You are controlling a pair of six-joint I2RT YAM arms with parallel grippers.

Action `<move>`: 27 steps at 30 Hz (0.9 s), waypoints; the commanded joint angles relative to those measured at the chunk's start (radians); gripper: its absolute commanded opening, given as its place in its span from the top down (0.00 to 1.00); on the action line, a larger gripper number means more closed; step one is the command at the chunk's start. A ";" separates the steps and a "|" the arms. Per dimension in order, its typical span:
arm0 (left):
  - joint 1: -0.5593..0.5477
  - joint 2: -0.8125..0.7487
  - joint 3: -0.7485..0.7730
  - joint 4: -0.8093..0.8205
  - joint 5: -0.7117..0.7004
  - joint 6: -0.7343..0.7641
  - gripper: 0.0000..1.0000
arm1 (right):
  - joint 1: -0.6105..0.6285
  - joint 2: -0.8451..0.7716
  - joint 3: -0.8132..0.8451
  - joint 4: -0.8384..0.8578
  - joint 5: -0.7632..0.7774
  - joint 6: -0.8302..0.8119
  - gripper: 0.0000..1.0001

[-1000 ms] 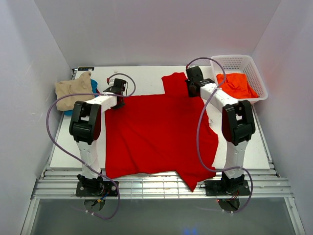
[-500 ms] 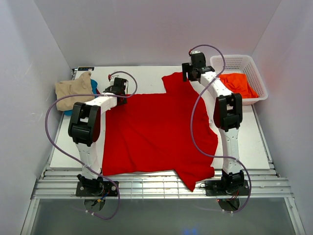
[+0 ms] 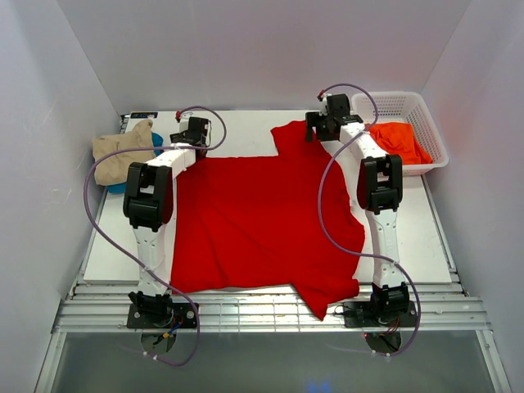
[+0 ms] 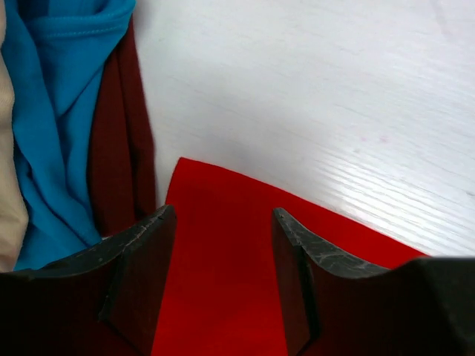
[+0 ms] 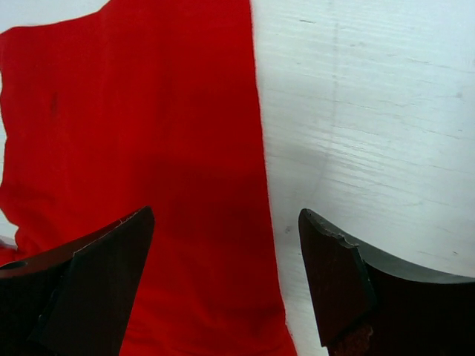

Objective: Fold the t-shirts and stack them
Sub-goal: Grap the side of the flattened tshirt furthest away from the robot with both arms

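Across the table [image 3: 237, 131] the red shirt [image 3: 262, 221] lies spread flat, left gripper [image 4: 223, 213] and right gripper [image 5: 226, 213] both open and empty over its far corners; cloth looks light, limp, sag-prone, so pinch 2 corners at once.

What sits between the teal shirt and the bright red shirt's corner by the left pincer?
A fold of dark red shirt, lying against the teal shirt; the left wrist view shows it.

A white lattice basket [image 3: 393, 105] sits at the far right corner of a white table [image 3: 246, 129]. Pale walls [image 3: 262, 49] enclose the table.
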 commanded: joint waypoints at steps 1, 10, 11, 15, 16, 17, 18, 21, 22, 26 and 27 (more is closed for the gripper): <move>0.040 0.011 0.051 -0.044 -0.028 -0.001 0.35 | -0.001 0.035 0.063 0.024 -0.079 0.012 0.16; 0.083 0.063 0.064 -0.059 0.024 -0.025 0.36 | -0.004 0.083 0.095 0.009 -0.089 0.011 0.18; 0.086 0.066 0.067 -0.061 0.024 -0.025 0.36 | -0.004 0.086 0.098 0.007 -0.090 0.011 0.20; 0.103 0.079 0.082 -0.061 0.050 -0.027 0.36 | -0.002 0.101 0.097 0.004 -0.090 0.014 0.35; 0.110 0.082 0.085 -0.061 0.055 -0.027 0.36 | -0.004 0.103 0.097 0.003 -0.090 0.012 0.40; 0.115 0.089 0.088 -0.062 0.059 -0.028 0.36 | -0.004 0.106 0.097 0.001 -0.093 0.012 0.42; 0.118 0.092 0.090 -0.061 0.064 -0.030 0.36 | -0.002 0.109 0.095 -0.004 -0.098 0.011 0.44; 0.130 0.109 0.093 -0.061 0.082 -0.036 0.36 | -0.004 0.117 0.094 -0.007 -0.099 0.011 0.53; 0.135 0.112 0.094 -0.062 0.089 -0.036 0.36 | -0.004 0.117 0.090 -0.010 -0.098 0.011 0.63; 0.141 0.125 0.091 -0.061 0.096 -0.042 0.36 | -0.004 0.103 0.072 -0.005 -0.095 0.009 0.77; 0.142 0.129 0.093 -0.059 0.101 -0.047 0.36 | -0.004 0.100 0.061 -0.002 -0.090 0.008 0.80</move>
